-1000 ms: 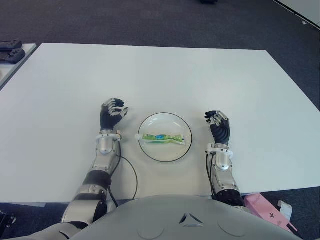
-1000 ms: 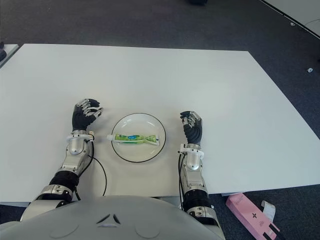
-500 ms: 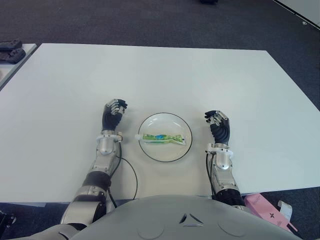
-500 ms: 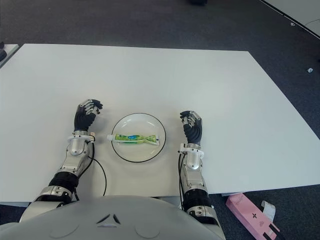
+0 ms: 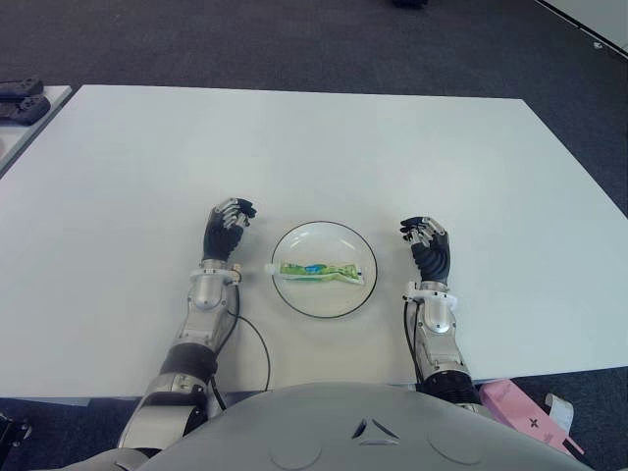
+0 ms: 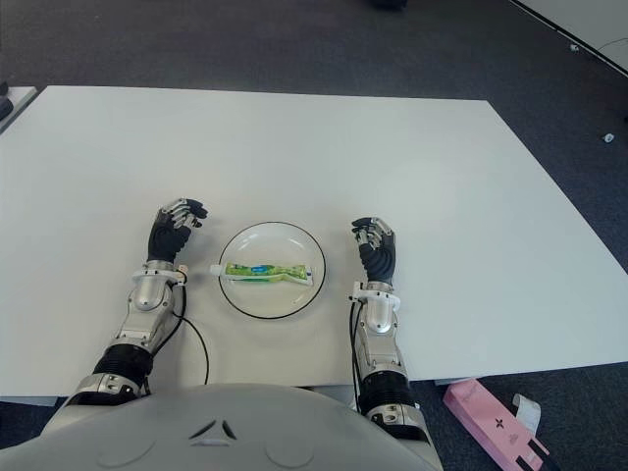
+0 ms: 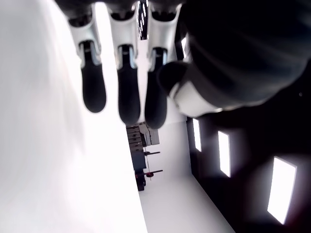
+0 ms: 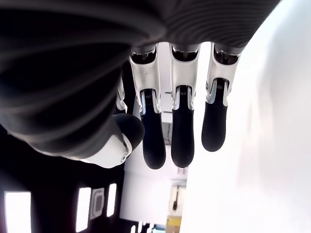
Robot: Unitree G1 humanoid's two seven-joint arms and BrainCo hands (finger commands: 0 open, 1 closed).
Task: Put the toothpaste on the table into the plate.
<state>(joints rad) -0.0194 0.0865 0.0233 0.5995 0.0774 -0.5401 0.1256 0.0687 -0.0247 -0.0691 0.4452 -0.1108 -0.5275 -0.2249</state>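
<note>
A green and white toothpaste tube (image 5: 319, 270) lies flat across the white plate (image 5: 348, 298) near the table's front edge, its cap poking over the plate's left rim. My left hand (image 5: 227, 228) shows just left of the plate, fingers relaxed and holding nothing. My right hand (image 5: 428, 245) shows just right of the plate, also relaxed and empty. Both wrist views show loosely hanging fingertips (image 7: 121, 97) (image 8: 180, 141) with nothing between them.
The white table (image 5: 314, 147) stretches wide behind the plate. A black cable (image 5: 257, 343) loops on it by my left forearm. A pink box (image 5: 520, 407) lies on the floor at the front right. Dark objects (image 5: 20, 98) sit on a neighbouring surface at far left.
My left hand has drawn back toward the table's front and slightly right, settling beside the plate. The toothpaste, plate and right hand have not moved.
</note>
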